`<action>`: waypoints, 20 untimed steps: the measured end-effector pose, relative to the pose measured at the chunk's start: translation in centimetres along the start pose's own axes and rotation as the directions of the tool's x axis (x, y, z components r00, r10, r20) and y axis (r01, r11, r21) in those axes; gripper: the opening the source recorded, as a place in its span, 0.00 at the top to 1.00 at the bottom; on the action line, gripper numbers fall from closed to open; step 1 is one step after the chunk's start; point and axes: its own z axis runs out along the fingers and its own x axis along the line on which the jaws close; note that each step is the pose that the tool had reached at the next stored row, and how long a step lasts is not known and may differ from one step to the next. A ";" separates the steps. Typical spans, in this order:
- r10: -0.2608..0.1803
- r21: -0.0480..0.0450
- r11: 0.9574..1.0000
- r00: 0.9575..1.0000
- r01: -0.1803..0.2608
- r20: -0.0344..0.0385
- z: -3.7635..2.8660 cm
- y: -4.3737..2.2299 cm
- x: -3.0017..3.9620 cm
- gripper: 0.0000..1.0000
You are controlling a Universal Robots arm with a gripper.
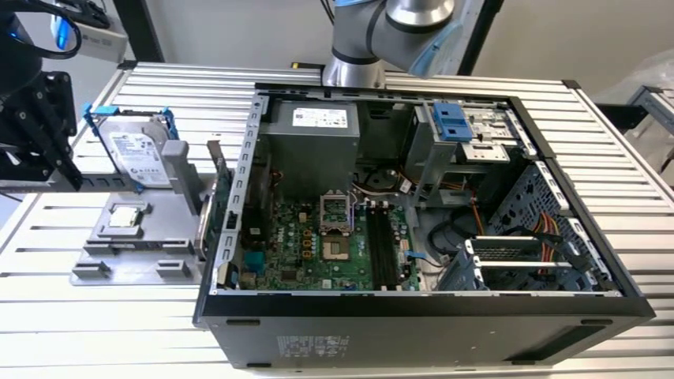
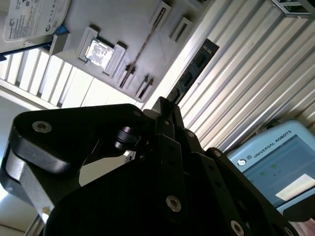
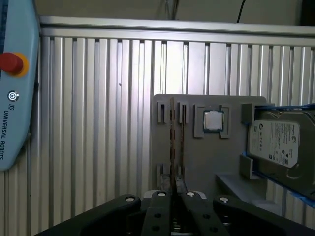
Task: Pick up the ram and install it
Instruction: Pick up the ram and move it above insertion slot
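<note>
My gripper [image 2: 167, 103] is shut on the ram [image 2: 194, 69], a long, narrow dark board that sticks out past the fingertips over the slatted table. In the first wrist view the ram [image 3: 172, 142] shows edge-on, rising from the gripper [image 3: 173, 189] in front of the grey holder [image 3: 206, 162]. In the exterior view the gripper [image 1: 53, 150] hangs at the exterior view's left, beside the holder and well away from the open computer case [image 1: 421, 316]. The motherboard's black memory slots [image 1: 381, 249] lie inside the case.
The grey holder [image 1: 137, 245] carries a silver hard drive in a blue frame [image 1: 137, 154], a processor chip [image 1: 126, 217] and an upright card with a metal bracket [image 1: 211, 205]. A thin board [image 3: 182, 137] stands in a holder slot. A control tablet [image 3: 15, 83] lies on the table.
</note>
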 end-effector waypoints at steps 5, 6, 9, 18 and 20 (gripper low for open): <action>0.000 0.000 1.000 1.000 0.000 0.000 -0.01 -0.12 0.00 1.00; 0.000 0.000 1.000 1.000 0.000 0.000 -0.01 -0.17 0.00 1.00; 0.000 0.000 1.000 1.000 0.000 0.000 -0.01 -0.41 0.00 1.00; 0.000 0.000 1.000 1.000 0.000 0.000 -0.03 -1.22 0.01 1.00; 0.000 0.000 1.000 1.000 0.000 0.000 -0.04 -1.42 0.02 1.00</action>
